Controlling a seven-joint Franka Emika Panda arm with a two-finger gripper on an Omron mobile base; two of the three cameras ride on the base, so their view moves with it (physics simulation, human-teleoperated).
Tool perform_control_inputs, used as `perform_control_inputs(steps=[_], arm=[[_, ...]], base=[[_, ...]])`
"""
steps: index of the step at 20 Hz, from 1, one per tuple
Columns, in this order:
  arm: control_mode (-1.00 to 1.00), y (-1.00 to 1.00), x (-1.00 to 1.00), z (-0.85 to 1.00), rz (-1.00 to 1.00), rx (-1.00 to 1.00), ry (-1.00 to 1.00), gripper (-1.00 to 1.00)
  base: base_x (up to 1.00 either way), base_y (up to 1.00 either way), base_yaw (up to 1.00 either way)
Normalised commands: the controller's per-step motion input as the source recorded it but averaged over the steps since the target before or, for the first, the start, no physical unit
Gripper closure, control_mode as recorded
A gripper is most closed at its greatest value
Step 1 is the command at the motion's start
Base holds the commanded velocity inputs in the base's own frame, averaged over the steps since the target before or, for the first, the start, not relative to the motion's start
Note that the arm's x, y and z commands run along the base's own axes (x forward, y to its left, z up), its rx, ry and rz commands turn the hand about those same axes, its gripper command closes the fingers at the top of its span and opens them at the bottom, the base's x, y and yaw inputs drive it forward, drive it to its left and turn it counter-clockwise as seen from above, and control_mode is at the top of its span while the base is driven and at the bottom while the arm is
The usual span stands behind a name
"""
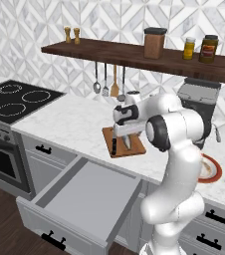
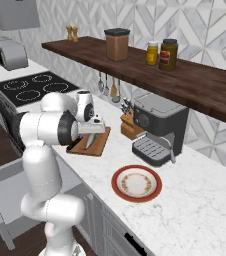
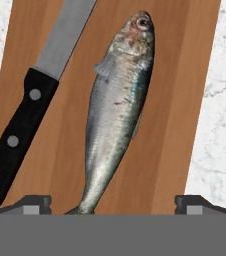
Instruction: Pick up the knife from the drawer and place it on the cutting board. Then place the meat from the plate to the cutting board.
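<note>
The brown cutting board (image 3: 172, 100) lies on the marble counter, also seen as the board (image 1: 135, 148) and the board (image 2: 100, 142). On it rest the black-handled knife (image 3: 20, 135) and, alongside, the silvery fish-shaped meat (image 3: 117, 105), head away from the hand. My gripper (image 3: 112, 206) hovers just above the board, open, its tips wide apart on either side of the fish's tail. The gripper (image 1: 120, 133) points down over the fish. The red-rimmed plate (image 2: 136, 183) is bare. The wide grey drawer (image 1: 84, 194) is pulled out and shows a bare inside.
A black coffee machine (image 2: 157, 127) and a wooden knife block (image 2: 130, 125) stand behind the board. Utensils (image 1: 107, 82) hang under the wooden shelf (image 1: 134, 52) with jars. The stove (image 1: 10, 102) is at the left. The pulled-out drawer juts out to the left of the base.
</note>
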Motion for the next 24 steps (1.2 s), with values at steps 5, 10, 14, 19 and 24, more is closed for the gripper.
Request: perform_control_inputs(steps=[5, 10, 14, 19, 24], arm=[[-1.0, 0.04, -0.87, 0.4, 0.0, 0.0, -0.23, -1.0], [-1.0, 0.0, -0.95, 0.57, 0.0, 0.0, -0.17, -1.0], [-1.0, 0.0, -0.99, 0.71, 0.0, 0.01, -0.15, -1.0], [-1.0, 0.0, -0.96, 0.92, 0.0, 0.05, -0.12, -1.0], [-1.0, 0.0, -0.97, 0.95, 0.0, 0.04, -0.23, -1.0]], base=[[0.0, 0.0, 0.0], [0.0, 0.0, 0.0], [0.0, 0.0, 0.0], [0.0, 0.0, 0.0], [0.0, 0.0, 0.0]])
